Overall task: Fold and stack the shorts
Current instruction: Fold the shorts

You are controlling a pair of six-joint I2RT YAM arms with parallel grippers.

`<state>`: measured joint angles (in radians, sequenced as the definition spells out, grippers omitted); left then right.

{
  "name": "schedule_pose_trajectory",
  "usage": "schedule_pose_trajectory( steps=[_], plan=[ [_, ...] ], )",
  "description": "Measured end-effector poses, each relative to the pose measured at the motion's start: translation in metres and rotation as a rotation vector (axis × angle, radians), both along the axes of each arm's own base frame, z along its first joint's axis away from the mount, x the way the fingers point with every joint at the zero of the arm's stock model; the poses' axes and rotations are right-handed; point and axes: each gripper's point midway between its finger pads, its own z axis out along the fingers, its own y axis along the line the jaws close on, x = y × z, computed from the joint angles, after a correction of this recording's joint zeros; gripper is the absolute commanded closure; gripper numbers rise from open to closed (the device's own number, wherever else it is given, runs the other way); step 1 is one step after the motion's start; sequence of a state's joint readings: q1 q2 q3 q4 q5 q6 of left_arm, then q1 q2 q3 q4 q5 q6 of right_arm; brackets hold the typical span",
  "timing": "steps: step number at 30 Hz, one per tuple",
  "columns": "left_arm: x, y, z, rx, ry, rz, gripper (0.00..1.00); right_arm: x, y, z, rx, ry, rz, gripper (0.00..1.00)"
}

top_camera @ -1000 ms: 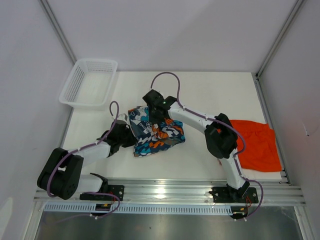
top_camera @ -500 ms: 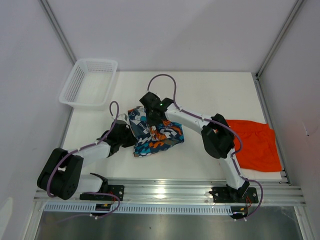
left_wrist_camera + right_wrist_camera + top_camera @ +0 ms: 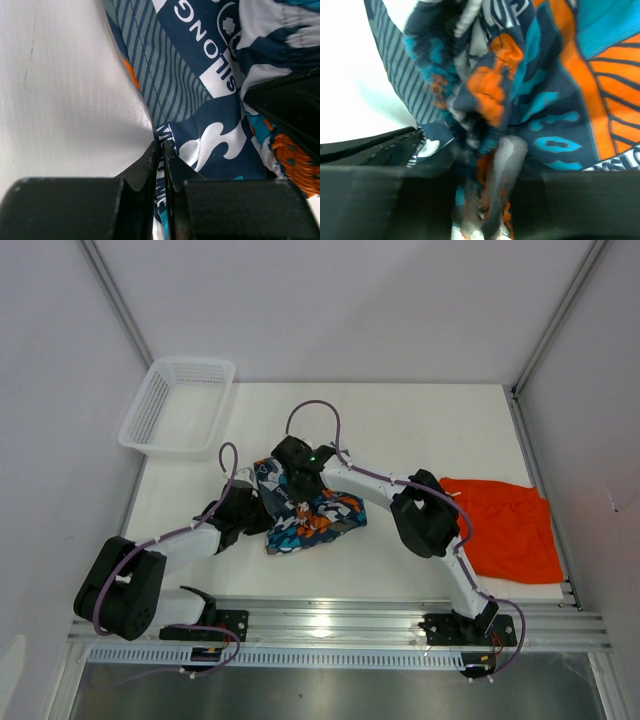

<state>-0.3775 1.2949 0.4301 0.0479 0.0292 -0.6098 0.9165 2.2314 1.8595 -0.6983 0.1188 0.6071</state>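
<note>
- Your printed shorts (image 3: 312, 512) sit in the middle of the table (image 3: 430, 430), towards its near edge. They are bunched and partly doubled over rather than flat, so I judge the fold to be under way and not finished.
- Your left gripper (image 3: 162, 147) is pinched tight on the left edge of that fabric, low against the table top. It reads as an anchor, pinning that edge so the cloth cannot slide while the other arm works on it.
- Your right gripper (image 3: 485, 165) reaches across from the right and sits on the far-left part of the bundle. Cloth is gathered between its fingers, but the wrist view is blurred. You cannot tell whether the jaws clamp the cloth or stand loose around it.
- The two grippers are close together over one bundle. If you release now, the rumpled layers may spring apart.
- The orange shorts (image 3: 505, 525) lie spread out at the table's right side, well apart from the printed pair. Neither arm touches them, so the stacking has not begun.
- The white basket (image 3: 192, 361) stands at the far left corner, away from both pairs.
</note>
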Motion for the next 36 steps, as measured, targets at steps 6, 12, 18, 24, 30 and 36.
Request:
schedule_pose_trajectory(
  steps=[6, 12, 18, 24, 30, 36],
  plan=[
    [-0.001, 0.000, 0.000, 0.001, 0.002, 0.000, 0.89, -0.006, 0.004, 0.001, 0.008, 0.008, 0.031, 0.44],
    [-0.008, 0.005, 0.006, 0.007, 0.009, 0.006, 0.87, -0.013, 0.016, 0.030, 0.183, 0.027, 0.052, 0.58],
    [0.001, 0.022, 0.036, -0.032, -0.071, 0.071, 0.85, -0.014, 0.008, 0.070, 0.456, 0.039, 0.031, 0.61],
    [0.003, 0.032, 0.052, -0.051, -0.093, 0.105, 0.84, -0.002, -0.006, 0.061, 0.635, 0.078, -0.018, 0.72],
    [0.011, 0.027, 0.070, -0.071, -0.117, 0.092, 0.84, 0.007, -0.015, 0.046, 0.754, 0.127, -0.050, 0.82],
    [0.011, 0.026, 0.072, -0.074, -0.110, 0.088, 0.84, -0.006, 0.012, 0.034, 0.821, 0.160, 0.009, 0.87]
  ],
)
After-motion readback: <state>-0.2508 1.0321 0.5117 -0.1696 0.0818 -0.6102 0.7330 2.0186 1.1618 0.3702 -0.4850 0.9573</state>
